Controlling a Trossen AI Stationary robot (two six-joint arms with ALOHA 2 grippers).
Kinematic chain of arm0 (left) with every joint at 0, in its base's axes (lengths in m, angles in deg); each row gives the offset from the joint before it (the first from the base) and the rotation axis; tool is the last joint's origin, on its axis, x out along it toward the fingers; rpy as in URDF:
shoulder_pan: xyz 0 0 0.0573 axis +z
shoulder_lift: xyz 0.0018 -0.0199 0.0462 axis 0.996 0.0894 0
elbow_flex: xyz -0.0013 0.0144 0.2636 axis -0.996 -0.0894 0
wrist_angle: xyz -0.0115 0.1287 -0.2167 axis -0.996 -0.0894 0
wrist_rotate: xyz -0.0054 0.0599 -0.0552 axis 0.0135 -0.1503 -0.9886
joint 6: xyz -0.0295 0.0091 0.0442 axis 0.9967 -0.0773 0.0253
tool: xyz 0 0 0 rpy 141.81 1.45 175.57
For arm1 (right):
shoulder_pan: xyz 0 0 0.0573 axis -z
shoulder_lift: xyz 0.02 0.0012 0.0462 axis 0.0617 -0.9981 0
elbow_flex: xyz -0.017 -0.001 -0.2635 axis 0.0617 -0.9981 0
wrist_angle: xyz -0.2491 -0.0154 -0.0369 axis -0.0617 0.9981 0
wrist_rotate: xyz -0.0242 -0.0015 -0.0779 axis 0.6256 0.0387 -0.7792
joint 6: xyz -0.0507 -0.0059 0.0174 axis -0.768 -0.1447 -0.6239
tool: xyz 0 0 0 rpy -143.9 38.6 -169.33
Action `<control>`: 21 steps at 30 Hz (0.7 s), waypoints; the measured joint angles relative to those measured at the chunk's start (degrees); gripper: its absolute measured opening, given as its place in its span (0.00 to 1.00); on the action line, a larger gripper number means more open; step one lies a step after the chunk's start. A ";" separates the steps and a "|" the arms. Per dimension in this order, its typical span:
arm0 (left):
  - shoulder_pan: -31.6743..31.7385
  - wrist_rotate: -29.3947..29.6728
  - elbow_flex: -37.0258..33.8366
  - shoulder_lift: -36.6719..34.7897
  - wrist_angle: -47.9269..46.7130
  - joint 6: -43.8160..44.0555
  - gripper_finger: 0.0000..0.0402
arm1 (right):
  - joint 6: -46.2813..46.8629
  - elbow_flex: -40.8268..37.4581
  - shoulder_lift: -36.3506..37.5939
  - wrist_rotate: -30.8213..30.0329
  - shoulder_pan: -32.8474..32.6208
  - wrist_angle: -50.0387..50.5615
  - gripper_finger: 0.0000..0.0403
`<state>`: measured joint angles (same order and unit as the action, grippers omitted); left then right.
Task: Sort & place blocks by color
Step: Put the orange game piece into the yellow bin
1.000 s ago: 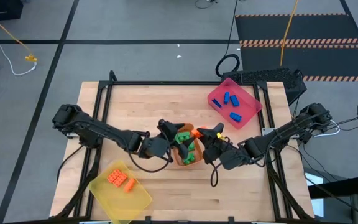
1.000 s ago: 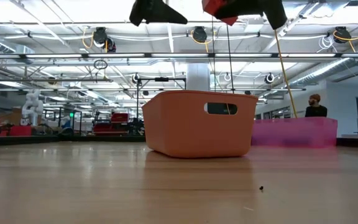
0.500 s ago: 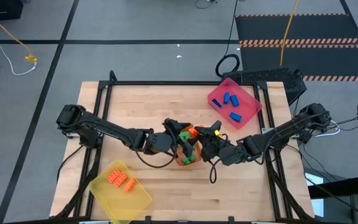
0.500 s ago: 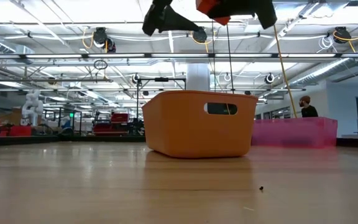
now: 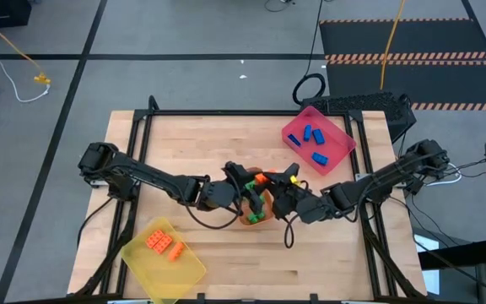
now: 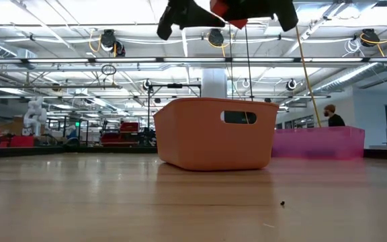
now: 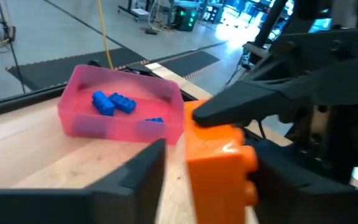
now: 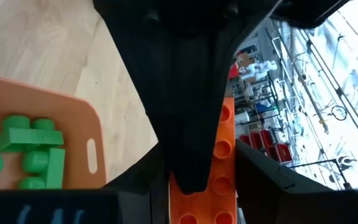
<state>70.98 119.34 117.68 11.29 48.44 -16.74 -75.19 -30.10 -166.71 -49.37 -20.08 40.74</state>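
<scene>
Right tool (image 5: 270, 181) is gripping an orange block (image 7: 219, 163) above the orange tray (image 6: 215, 133); the half-open left tool (image 5: 241, 182) is closing in, risking collision or a fumbled drop among green blocks (image 8: 28, 150).

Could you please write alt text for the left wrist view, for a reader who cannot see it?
An orange block fills the near centre, gripped from above by the right gripper, with the left gripper's own dark jaws open on either side of it. Beyond, on the wooden table, a pink tray holds blue blocks.
</scene>
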 joint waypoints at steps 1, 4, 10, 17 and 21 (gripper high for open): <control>0.00 -0.30 0.00 0.00 0.02 -0.40 0.43 | 0.09 0.00 -0.02 0.04 0.02 0.08 0.33; 0.02 -0.98 -0.02 0.00 0.45 -2.06 0.24 | 1.80 -0.02 -0.03 -0.28 0.04 0.26 0.43; -0.02 -1.05 -0.06 0.00 1.20 -4.23 0.22 | 6.10 0.00 0.07 -0.36 0.29 0.50 0.68; -0.04 -1.32 -0.06 -0.30 -0.06 -3.94 0.22 | 7.79 0.00 0.07 -5.78 0.41 2.15 0.80; -0.08 -1.23 -0.09 -2.00 -3.96 -2.06 0.25 | 10.93 0.00 0.04 -10.99 1.16 5.39 0.81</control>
<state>70.90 118.11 117.59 9.28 44.48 -18.80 -64.26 -30.10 -166.66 -60.36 -18.91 46.13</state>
